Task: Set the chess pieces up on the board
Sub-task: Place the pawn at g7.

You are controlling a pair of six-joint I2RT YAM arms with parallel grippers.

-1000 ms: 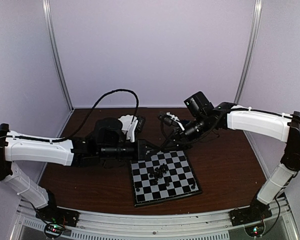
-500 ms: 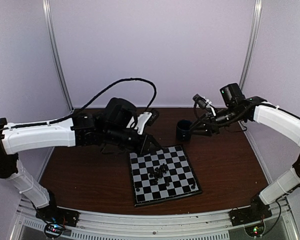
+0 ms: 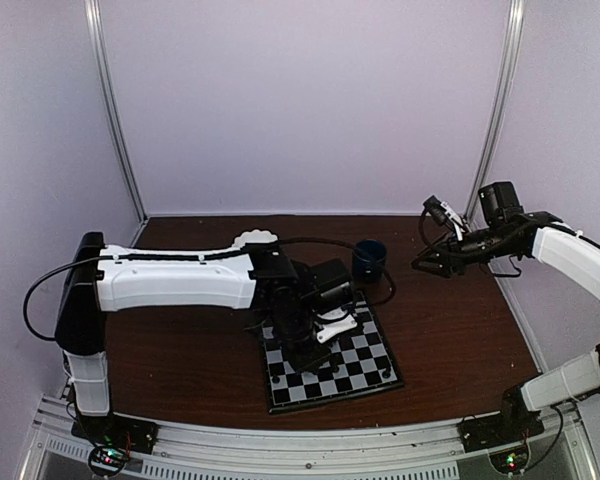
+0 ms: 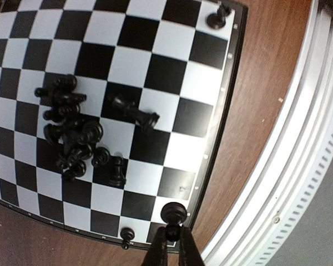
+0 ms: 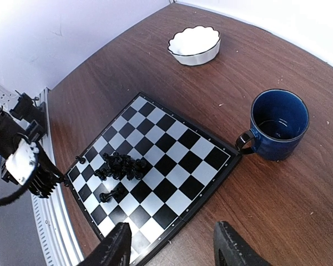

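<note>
Jaws of my left gripper [image 4: 171,235] are shut on a black piece held above the board [image 4: 172,33]; my right gripper [image 5: 172,249] hangs open, empty. Most chess pieces [image 4: 72,133] lie heaped mid-board: barely begun, I judge.

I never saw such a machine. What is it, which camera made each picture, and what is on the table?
It is two robot arms bolted to a table. The wide picture comes from a fixed camera above and behind them; the other two come from a camera on each wrist. On the table lie a chessboard, a blue mug and a white bowl. Most black chess pieces lie in a heap mid-board; others stand at its edge. The left fingers are shut on one black piece held above the board. The right fingers are open and hold nothing.
</note>
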